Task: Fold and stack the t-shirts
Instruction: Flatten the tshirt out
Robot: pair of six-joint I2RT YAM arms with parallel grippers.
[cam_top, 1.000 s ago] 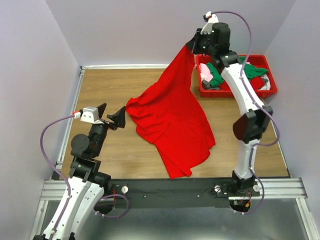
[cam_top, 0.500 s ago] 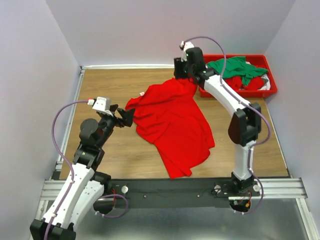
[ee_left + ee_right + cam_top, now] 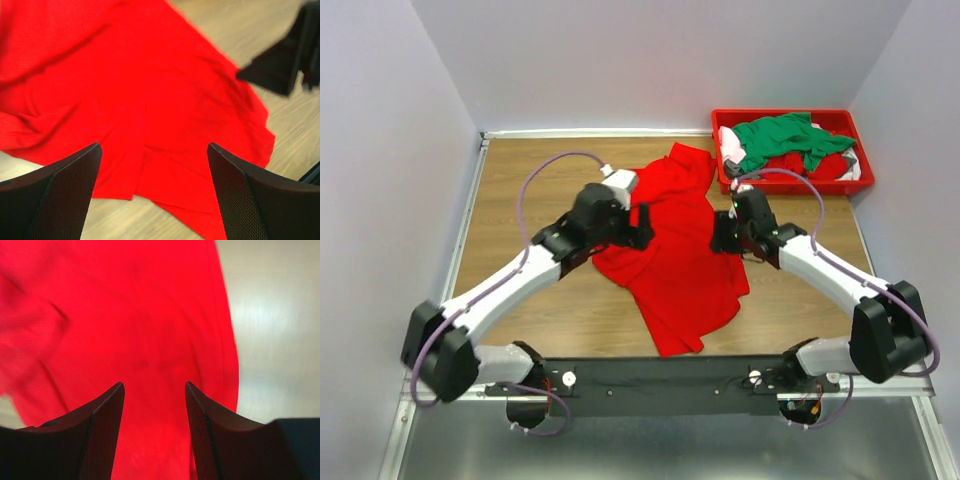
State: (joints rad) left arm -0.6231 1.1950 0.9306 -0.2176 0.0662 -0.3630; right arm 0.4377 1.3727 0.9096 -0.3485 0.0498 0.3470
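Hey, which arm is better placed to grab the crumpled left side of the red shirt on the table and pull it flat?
Left, probably. The left gripper hangs wide open over the rumpled left edge of the red t-shirt; the right gripper, open too, sits over its right edge.

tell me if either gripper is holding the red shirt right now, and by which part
Nothing is held. The left gripper and right gripper both hover open above the red t-shirt lying on the table, with no cloth pinched.

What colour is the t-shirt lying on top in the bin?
Green: the top t-shirt in the bin shows best in the top external view.
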